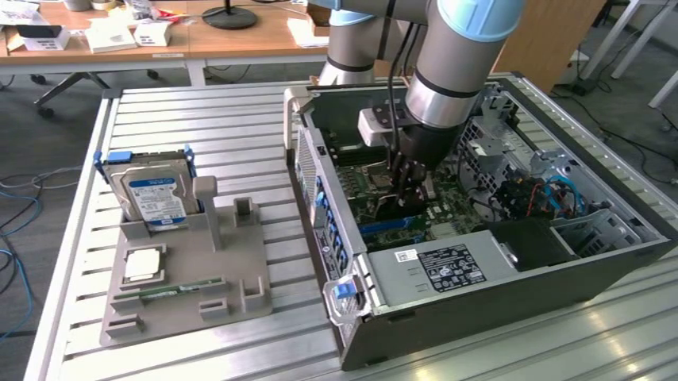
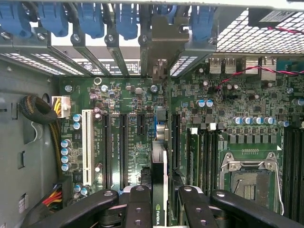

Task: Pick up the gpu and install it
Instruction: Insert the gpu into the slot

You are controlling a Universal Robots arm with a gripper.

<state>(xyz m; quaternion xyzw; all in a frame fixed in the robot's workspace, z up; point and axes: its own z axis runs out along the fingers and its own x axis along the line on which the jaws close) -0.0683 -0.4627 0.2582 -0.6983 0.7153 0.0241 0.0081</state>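
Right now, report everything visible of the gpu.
The gpu is a thin card held upright, seen edge-on in the wrist view, with a green logo on its upper edge and what looks like its dull silver metal bracket at the end nearest the case rear wall. The claw is shut on it, black fingers pressing both faces. It stands over the motherboard expansion slots; whether it is seated cannot be told.

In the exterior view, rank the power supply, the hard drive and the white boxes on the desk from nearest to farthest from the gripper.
1. Power supply, inside the case, close to the gripper.
2. Hard drive, standing in the grey holder, exterior view's left.
3. White boxes, on the wooden desk.
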